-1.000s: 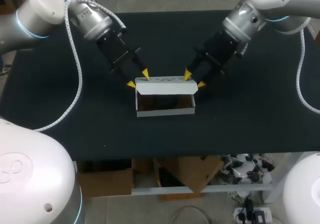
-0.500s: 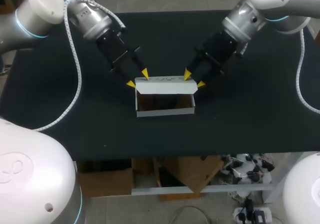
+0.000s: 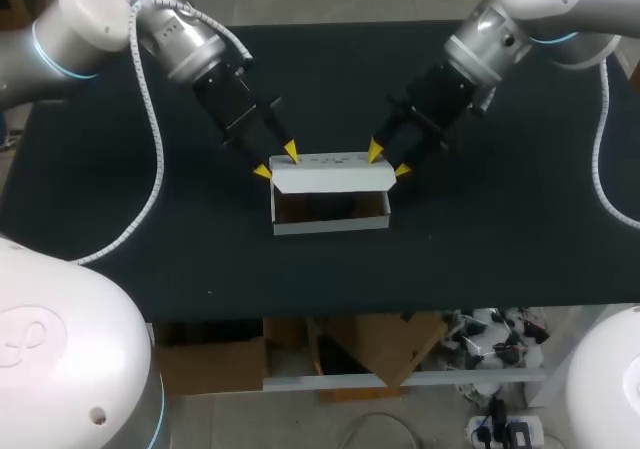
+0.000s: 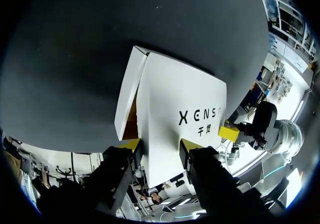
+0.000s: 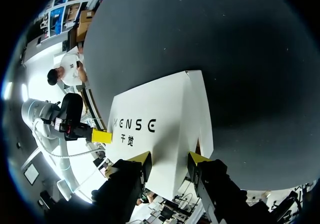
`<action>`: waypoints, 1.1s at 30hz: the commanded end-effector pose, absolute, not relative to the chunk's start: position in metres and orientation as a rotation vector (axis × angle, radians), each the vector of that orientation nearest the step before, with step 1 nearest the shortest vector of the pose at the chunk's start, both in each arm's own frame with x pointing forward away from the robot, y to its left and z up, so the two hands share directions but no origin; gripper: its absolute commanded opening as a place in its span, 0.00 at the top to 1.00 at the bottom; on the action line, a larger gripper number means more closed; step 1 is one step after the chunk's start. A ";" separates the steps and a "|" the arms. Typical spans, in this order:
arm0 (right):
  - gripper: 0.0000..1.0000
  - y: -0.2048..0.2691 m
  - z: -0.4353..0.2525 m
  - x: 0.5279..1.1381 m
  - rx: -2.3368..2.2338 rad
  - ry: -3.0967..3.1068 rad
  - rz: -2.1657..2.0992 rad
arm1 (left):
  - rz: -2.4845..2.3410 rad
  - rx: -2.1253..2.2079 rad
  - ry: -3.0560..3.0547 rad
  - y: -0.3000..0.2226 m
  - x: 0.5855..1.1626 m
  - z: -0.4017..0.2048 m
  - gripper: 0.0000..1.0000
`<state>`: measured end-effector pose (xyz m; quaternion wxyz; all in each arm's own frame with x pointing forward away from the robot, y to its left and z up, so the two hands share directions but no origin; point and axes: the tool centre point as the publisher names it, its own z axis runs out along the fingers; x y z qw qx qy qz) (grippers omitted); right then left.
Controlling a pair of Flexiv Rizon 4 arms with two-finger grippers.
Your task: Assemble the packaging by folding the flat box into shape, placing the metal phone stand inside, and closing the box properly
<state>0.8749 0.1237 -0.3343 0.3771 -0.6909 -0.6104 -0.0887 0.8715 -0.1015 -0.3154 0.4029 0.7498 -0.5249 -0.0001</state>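
A white cardboard box (image 3: pixel 330 225) stands folded up at the table's middle, its lid (image 3: pixel 332 174) leaning forward over the brown inside. Something dark lies inside; I cannot make out what. My left gripper (image 3: pixel 277 160) is open, its yellow tips astride the lid's back left corner. My right gripper (image 3: pixel 388 159) is open too, astride the back right corner. In the left wrist view the printed lid (image 4: pixel 180 99) stretches ahead of the left gripper (image 4: pixel 160 145), with a side flap (image 4: pixel 127 97) beside it. The right wrist view shows that lid (image 5: pixel 160 119) ahead of the right gripper (image 5: pixel 170 157).
The black table (image 3: pixel 500 239) surrounds the box with bare cloth on every side. White cables hang from both arms over the table's left (image 3: pixel 150 139) and right (image 3: pixel 600 159) parts.
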 end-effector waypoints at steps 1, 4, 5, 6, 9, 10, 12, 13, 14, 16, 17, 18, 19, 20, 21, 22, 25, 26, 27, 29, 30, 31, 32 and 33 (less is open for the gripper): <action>0.51 0.126 -0.337 0.877 -1.759 -1.558 -0.219 | 0.002 1.895 -1.325 -0.105 0.870 -0.317 0.52; 0.51 0.126 -0.338 0.876 -1.758 -1.559 -0.217 | 0.003 1.894 -1.326 -0.105 0.868 -0.320 0.52; 0.51 0.125 -0.339 0.876 -1.758 -1.559 -0.216 | 0.003 1.893 -1.326 -0.105 0.868 -0.321 0.52; 0.51 0.125 -0.339 0.876 -1.758 -1.558 -0.216 | 0.003 1.891 -1.325 -0.105 0.868 -0.322 0.52; 0.51 0.125 -0.340 0.876 -1.758 -1.556 -0.212 | 0.002 1.887 -1.323 -0.105 0.868 -0.325 0.52; 0.51 0.124 -0.341 0.876 -1.757 -1.556 -0.212 | 0.002 1.886 -1.323 -0.105 0.867 -0.325 0.52; 0.51 0.124 -0.341 0.876 -1.758 -1.555 -0.211 | 0.002 1.885 -1.322 -0.105 0.867 -0.326 0.52; 0.51 0.124 -0.341 0.876 -1.758 -1.555 -0.211 | 0.002 1.885 -1.323 -0.105 0.867 -0.326 0.52; 0.51 0.124 -0.341 0.876 -1.758 -1.555 -0.212 | 0.003 1.885 -1.323 -0.105 0.867 -0.327 0.52; 0.51 0.124 -0.341 0.876 -1.757 -1.556 -0.211 | 0.003 1.886 -1.323 -0.105 0.866 -0.327 0.52; 0.51 0.124 -0.341 0.876 -1.756 -1.556 -0.211 | 0.002 1.887 -1.323 -0.105 0.866 -0.327 0.52; 0.51 0.124 -0.341 0.876 -1.756 -1.556 -0.210 | 0.003 1.888 -1.323 -0.105 0.866 -0.328 0.52; 0.51 0.124 -0.341 0.876 -1.756 -1.556 -0.210 | 0.003 1.888 -1.323 -0.105 0.866 -0.328 0.52; 0.51 0.124 -0.342 0.876 -1.755 -1.556 -0.210 | 0.003 1.889 -1.325 -0.105 0.865 -0.328 0.52; 0.51 0.124 -0.342 0.876 -1.755 -1.556 -0.210 | 0.003 1.890 -1.326 -0.105 0.865 -0.328 0.52; 0.51 0.123 -0.342 0.876 -1.755 -1.556 -0.210 | 0.003 1.891 -1.326 -0.105 0.865 -0.329 0.52; 0.51 0.123 -0.343 0.875 -1.754 -1.557 -0.211 | 0.004 1.895 -1.325 -0.104 0.865 -0.329 0.52; 0.51 0.123 -0.343 0.875 -1.754 -1.557 -0.211 | 0.005 1.895 -1.325 -0.104 0.865 -0.330 0.52; 0.51 0.123 -0.343 0.875 -1.754 -1.557 -0.211 | 0.006 1.897 -1.325 -0.104 0.865 -0.330 0.52; 0.51 0.123 -0.343 0.875 -1.754 -1.556 -0.211 | 0.007 1.900 -1.323 -0.103 0.866 -0.330 0.52; 0.51 0.123 -0.343 0.875 -1.753 -1.556 -0.211 | 0.008 1.901 -1.322 -0.103 0.866 -0.331 0.52; 0.51 0.123 -0.343 0.874 -1.753 -1.556 -0.211 | 0.009 1.902 -1.322 -0.103 0.866 -0.331 0.52; 0.51 0.123 -0.344 0.874 -1.752 -1.556 -0.211 | 0.009 1.902 -1.323 -0.103 0.866 -0.331 0.52; 0.51 0.123 -0.344 0.874 -1.752 -1.556 -0.211 | 0.010 1.902 -1.323 -0.102 0.865 -0.331 0.52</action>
